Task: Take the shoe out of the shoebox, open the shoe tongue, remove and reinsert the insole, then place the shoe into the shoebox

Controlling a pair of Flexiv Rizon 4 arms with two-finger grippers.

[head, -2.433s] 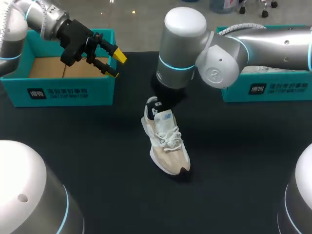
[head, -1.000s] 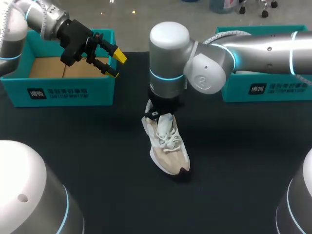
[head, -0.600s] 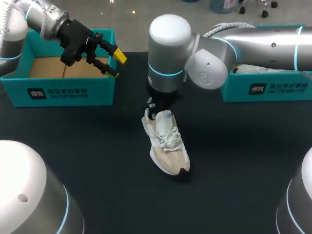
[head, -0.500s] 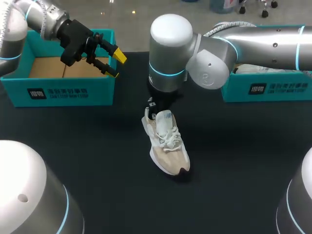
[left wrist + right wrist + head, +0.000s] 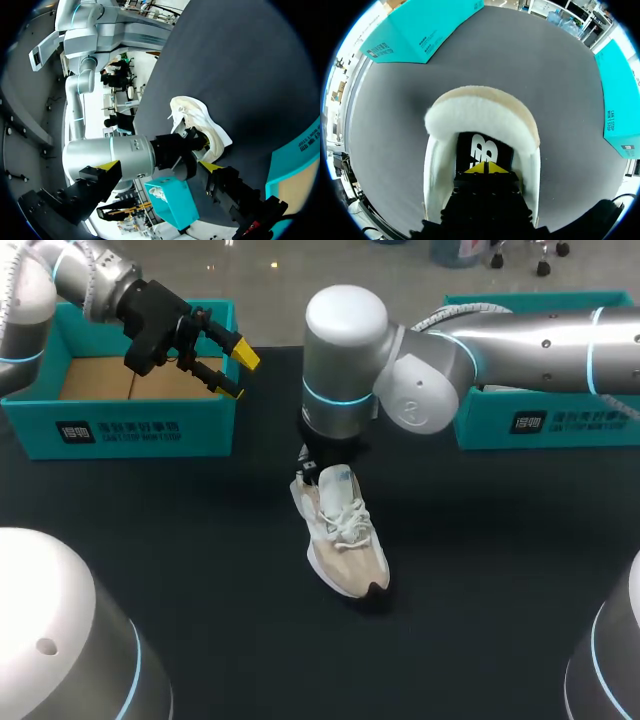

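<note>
Yellow fingertips (image 5: 484,169) of right gripper (image 5: 484,167) pressed together inside heel opening of white-and-beige lace-up sneaker (image 5: 341,536), on black insole (image 5: 483,149); hidden behind wrist in head view. Left gripper (image 5: 239,375) spread wide above teal cardboard shoebox (image 5: 120,430). Sneaker upright on black table (image 5: 200,540).

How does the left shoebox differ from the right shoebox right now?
The left shoebox shows bare brown cardboard inside; the right shoebox holds something white. The left gripper hangs open over the left shoebox's edge; the right arm passes over the right shoebox. Both are teal and open-topped.
</note>
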